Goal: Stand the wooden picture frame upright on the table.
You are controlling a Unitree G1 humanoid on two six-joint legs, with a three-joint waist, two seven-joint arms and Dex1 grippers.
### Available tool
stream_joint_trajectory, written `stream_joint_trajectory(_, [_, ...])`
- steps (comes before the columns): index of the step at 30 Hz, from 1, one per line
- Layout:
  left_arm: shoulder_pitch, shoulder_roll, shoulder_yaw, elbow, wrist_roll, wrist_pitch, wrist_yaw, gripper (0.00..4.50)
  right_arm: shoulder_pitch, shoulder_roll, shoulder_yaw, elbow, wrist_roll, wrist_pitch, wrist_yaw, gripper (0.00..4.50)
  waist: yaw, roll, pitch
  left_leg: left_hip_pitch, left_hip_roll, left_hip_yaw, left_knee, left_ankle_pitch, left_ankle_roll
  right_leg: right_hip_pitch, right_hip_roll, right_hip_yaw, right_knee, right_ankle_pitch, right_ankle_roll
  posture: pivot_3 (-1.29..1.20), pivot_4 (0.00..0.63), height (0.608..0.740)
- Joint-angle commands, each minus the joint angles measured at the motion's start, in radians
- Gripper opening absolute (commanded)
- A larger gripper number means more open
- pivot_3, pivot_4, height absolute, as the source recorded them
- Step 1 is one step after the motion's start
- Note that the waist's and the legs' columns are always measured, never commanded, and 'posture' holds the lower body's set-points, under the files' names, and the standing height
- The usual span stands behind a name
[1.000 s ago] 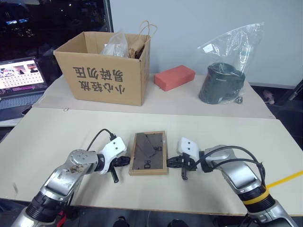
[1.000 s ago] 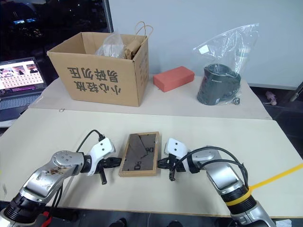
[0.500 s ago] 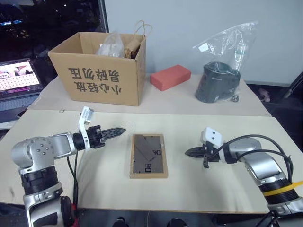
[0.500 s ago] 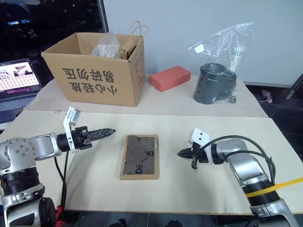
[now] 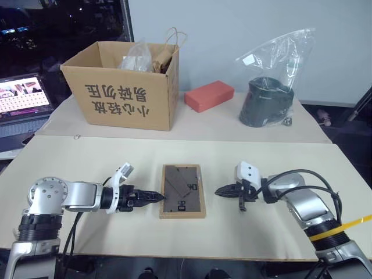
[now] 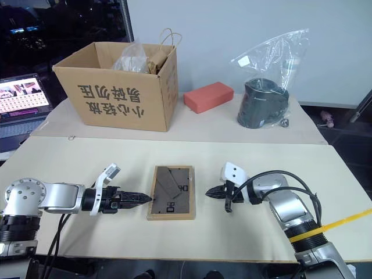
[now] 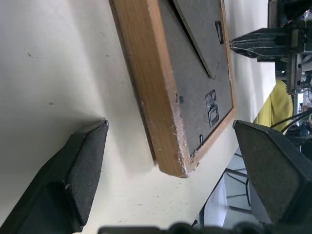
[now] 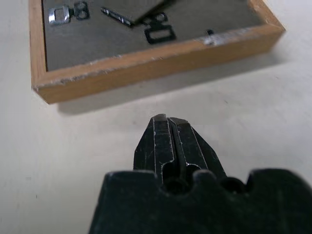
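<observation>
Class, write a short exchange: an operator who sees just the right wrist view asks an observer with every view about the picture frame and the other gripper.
Operator: Where is the left gripper?
Observer: The left gripper is low over the table, at the side of the wooden picture frame opposite yours.
Operator: Open or shut?
Observer: Open. Its fingers stand wide apart, and in the left wrist view a corner of the wooden picture frame lies between them.

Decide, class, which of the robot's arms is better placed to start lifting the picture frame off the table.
Probably the left. The left gripper is open, level with the wooden picture frame, its fingers straddling the near corner. The right gripper is shut and stands apart from the frame's other edge.
</observation>
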State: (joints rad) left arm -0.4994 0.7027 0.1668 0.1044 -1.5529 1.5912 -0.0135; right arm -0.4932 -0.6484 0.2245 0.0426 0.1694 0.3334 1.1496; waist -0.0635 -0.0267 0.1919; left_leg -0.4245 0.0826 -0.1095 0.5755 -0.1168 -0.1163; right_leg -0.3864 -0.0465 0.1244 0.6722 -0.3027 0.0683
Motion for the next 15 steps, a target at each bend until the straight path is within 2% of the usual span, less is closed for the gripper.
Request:
stream_joint_trajectory(1, [0.034,-0.047,-0.065,0.033,-0.076,0.004,0.094,4.44,-0.012,0.008,-0.008,-0.030,0.000,-0.016,-0.012,0.00,0.002,0.000,0.000,0.000,0.000,0.000,0.000,0.000,0.000,0.000,0.000,0.000,0.000,0.000,0.000,0.00,0.150,0.740])
stream_joint_trajectory(6, [0.065,-0.164,-0.145,0.032,-0.242,-0.121,0.254,4.44,0.000,0.034,0.012,-0.067,0.000,0.008,-0.035,0.00,0.021,0.004,-0.006,0.000,-0.002,0.000,0.000,0.000,0.000,0.001,-0.002,0.000,-0.001,0.000,0.000,0.00,0.150,0.740])
stream_joint_trajectory(10, [0.109,-0.190,-0.193,-0.013,-0.400,-0.251,0.375,4.44,0.012,0.046,0.021,-0.119,0.007,0.046,-0.051,0.00,0.035,0.003,-0.009,0.000,-0.006,0.000,0.000,0.000,0.000,0.002,-0.006,-0.001,-0.002,0.000,-0.001,0.00,0.150,0.740])
stream_joint_trajectory(15, [0.156,-0.227,-0.158,-0.051,-0.419,-0.319,0.381,4.44,0.026,0.044,0.014,-0.146,0.013,0.076,-0.059,0.00,0.049,0.003,-0.010,-0.001,-0.010,0.000,0.000,0.000,0.000,0.002,-0.010,-0.001,-0.005,0.000,0.000,0.00,0.150,0.740])
